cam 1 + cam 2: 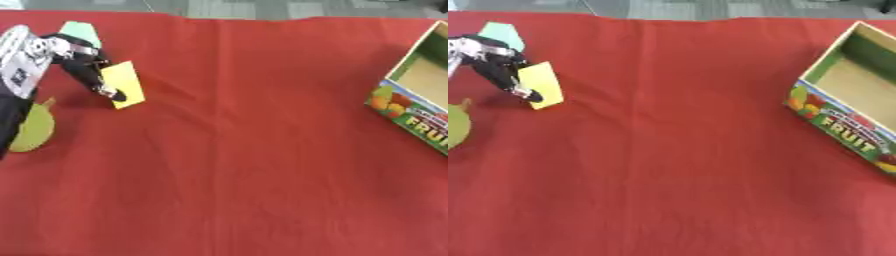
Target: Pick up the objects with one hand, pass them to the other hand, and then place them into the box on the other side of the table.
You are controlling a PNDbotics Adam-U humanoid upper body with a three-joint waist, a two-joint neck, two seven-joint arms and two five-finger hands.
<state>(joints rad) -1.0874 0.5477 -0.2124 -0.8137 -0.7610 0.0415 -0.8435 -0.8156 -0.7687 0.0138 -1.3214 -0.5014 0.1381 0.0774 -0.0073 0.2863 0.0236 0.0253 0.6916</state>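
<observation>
A thick yellow rectangular piece [123, 82] stands tilted at the far left of the red table. My left hand [85, 67] comes in from the upper left, and its dark fingers [108, 92] are curled along the piece's left edge, pinching it. Whether the piece's lower corner touches the cloth I cannot tell. The open cardboard box [834, 126] with fruit print and the word FRUIT lies at the right edge, with nothing showing on its tan floor. My right hand shows in no view.
A yellow-green pear-shaped object [34, 129] lies on the cloth below my left arm, partly hidden by it. A pale green flat shape [80, 31] lies behind the hand near the far edge. Red cloth [245, 150] covers the table.
</observation>
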